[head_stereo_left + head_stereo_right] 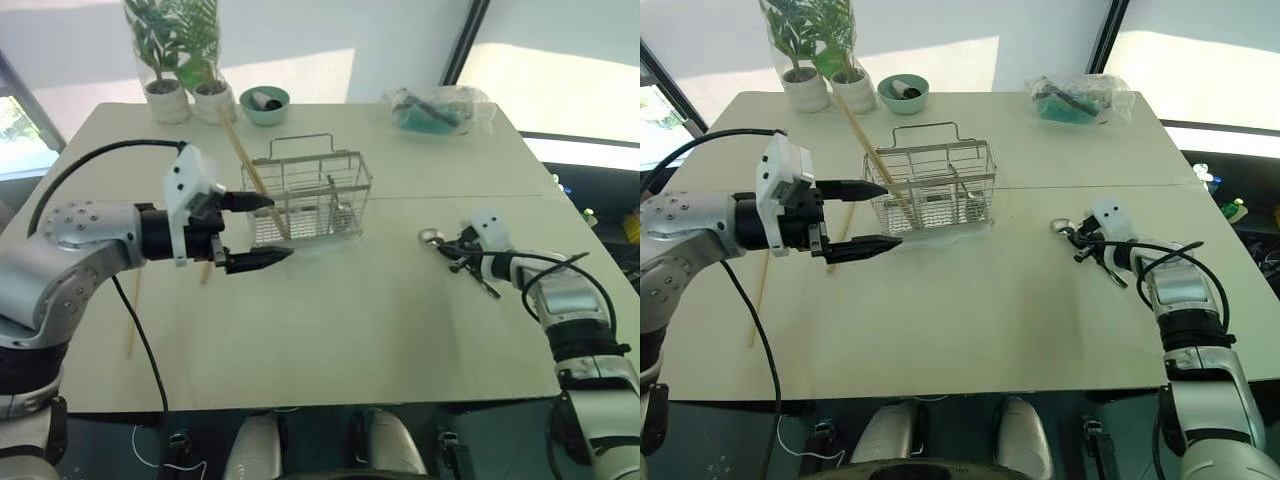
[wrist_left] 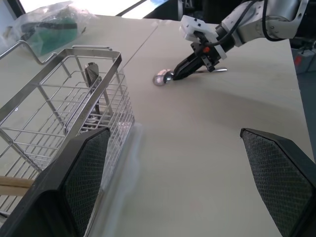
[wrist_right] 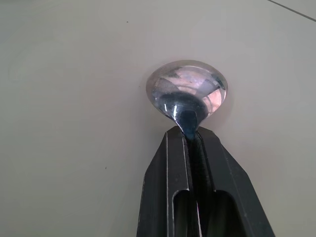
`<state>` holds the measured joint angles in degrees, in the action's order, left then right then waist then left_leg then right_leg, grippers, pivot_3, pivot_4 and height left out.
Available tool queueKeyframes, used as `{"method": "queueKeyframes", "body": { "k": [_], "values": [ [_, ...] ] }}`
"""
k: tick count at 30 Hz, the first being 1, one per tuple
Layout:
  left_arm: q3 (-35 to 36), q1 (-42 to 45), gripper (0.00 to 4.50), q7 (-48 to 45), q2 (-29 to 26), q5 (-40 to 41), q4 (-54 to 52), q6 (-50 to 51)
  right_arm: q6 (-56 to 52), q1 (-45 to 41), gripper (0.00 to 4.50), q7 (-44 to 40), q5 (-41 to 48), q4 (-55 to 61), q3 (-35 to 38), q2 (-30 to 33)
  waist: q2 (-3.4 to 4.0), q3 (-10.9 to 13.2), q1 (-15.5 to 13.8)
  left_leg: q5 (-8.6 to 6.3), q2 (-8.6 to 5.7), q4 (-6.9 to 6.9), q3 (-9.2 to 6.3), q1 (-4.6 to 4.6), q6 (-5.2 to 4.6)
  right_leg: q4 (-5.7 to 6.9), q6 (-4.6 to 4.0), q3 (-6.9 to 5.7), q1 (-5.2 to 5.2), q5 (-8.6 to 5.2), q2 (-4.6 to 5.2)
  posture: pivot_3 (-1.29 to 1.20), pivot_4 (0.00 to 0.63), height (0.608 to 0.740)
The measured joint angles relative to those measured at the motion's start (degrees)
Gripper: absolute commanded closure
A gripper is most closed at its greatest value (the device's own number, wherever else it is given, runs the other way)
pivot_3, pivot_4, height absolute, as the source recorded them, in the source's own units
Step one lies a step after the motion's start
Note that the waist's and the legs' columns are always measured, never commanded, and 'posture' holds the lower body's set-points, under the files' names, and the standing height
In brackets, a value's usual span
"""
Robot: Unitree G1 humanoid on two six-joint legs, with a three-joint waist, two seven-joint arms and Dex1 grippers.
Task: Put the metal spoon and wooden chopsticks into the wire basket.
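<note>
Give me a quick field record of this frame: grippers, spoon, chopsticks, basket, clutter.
right gripper: shut on the metal spoon at its neck, spoon on the table
left gripper: open, empty, beside the wire basket
chopsticks: one chopstick leaning in the basket, another flat near the table's left edge
clutter: teal bowl, two potted plants, plastic bag at the far side

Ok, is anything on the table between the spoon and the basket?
Nothing visible: bare table lies between the spoon, pinched in the right gripper, and the basket. The open left gripper hovers at the basket's near side.
</note>
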<state>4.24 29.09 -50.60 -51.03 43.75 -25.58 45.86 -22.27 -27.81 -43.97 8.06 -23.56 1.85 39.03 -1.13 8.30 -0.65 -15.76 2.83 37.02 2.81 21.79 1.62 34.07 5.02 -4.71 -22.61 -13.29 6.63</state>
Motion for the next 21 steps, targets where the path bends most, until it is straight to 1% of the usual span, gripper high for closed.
{"method": "queueKeyframes", "body": {
  "k": [3,5,9,11,13,17,19,21],
  "values": [
    [0.3,0.4,0.0,0.2,0.0,-0.1,0.9,-0.1,-2.3,0.7,4.46,1.1,2.7,6.4,4.0,0.3,0.11,0.1,0.1,0.0,0.0,0.0,0.0,0.01,0.0,0.03,0.01,0.0,-0.04,0.0,0.0,0.0,0.15,0.717],
    [1.3,0.8,0.0,0.6,0.0,-0.2,1.6,-0.3,-4.9,-0.3,4.46,2.4,5.6,11.1,7.6,0.2,0.16,0.2,0.3,0.0,0.01,-0.02,0.0,0.01,0.0,0.04,0.01,0.0,-0.07,0.01,-0.01,0.0,0.15,0.717],
    [2.7,1.3,0.0,1.1,0.2,-0.6,3.0,-0.5,-10.6,-10.5,4.46,8.4,11.5,18.5,13.5,-1.9,0.24,0.3,0.9,0.0,0.04,-0.07,-0.01,-0.05,0.0,0.07,0.02,0.0,-0.09,0.01,-0.06,0.0,0.15,0.717],
    [3.2,1.5,0.0,1.2,0.6,-1.2,4.2,-1.4,-13.1,-17.7,4.46,12.4,13.9,21.8,14.1,-6.6,0.23,0.3,1.5,0.0,0.09,-0.14,-0.02,-0.08,0.0,0.08,0.08,0.0,-0.1,0.05,-0.11,0.0,0.15,0.717],
    [3.4,2.1,0.0,1.7,1.1,-1.9,4.8,-1.9,-14.2,-21.7,4.46,15.2,15.4,24.1,12.7,-11.3,0.18,0.3,1.5,0.0,0.1,-0.2,-0.06,-0.1,0.0,0.12,0.17,-0.01,-0.1,0.1,-0.16,0.0,0.15,0.717],
    [3.8,2.6,0.0,2.3,1.8,-2.0,5.9,-2.5,-13.2,-25.1,4.46,20.2,15.5,23.1,8.4,-21.8,0.19,0.3,1.4,0.0,0.1,-0.22,-0.06,0.02,0.0,0.14,0.2,0.0,-0.18,0.13,-0.16,0.0,0.15,0.717],
    [3.9,2.6,0.0,2.6,1.8,-2.1,5.9,-2.5,-11.3,-26.5,4.46,22.2,14.8,20.4,6.6,-25.8,0.19,0.3,1.3,0.0,0.09,-0.16,-0.07,0.16,0.0,0.14,0.2,0.0,-0.23,0.14,-0.16,0.0,0.15,0.717],
    [4.1,2.5,0.0,3.0,1.8,-2.1,5.9,-2.5,-8.6,-27.4,4.46,22.8,13.9,17.6,4.9,-28.3,0.18,0.3,1.3,0.0,0.05,-0.11,-0.14,0.37,0.0,0.16,0.2,0.0,-0.3,0.15,-0.16,0.0,0.15,0.717]
  ]
}}
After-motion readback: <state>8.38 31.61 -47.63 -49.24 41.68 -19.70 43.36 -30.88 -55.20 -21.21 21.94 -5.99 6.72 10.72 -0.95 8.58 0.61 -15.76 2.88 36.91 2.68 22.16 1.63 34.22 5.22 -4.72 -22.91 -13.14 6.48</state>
